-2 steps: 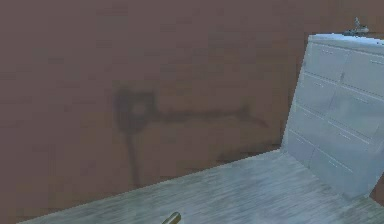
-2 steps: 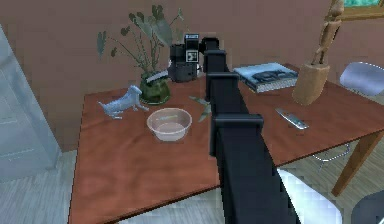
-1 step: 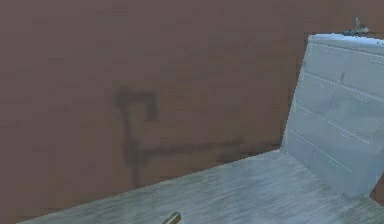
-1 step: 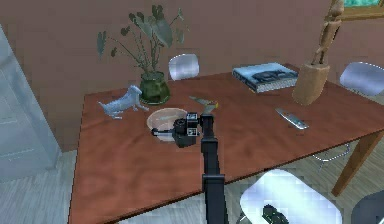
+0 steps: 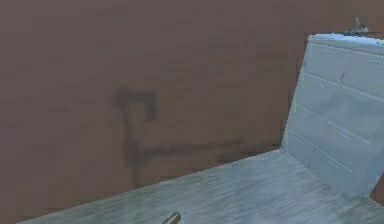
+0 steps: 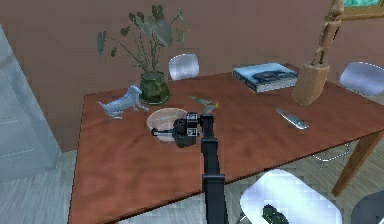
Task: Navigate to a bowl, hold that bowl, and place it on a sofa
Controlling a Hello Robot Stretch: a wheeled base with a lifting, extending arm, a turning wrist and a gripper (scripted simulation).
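Dark gripper (image 6: 170, 132) at a pale round bowl (image 6: 158, 119) on a reddish-brown wooden table (image 6: 120, 170).
A leafy potted plant (image 6: 152, 62), grey animal figurine (image 6: 124, 100) and stacked books (image 6: 265, 76) stand beyond; the bowl lies right at the gripper's far end, and whether it holds anything cannot be told.

Dark square arm (image 6: 211, 172) rose from the bottom edge of the arm side view, just right of the middle, straight and reached out, two small white squares (image 6: 206, 122) at its far end, gripper (image 6: 172, 133) with dark body turned toward the view's left, whether it held anything could not be told
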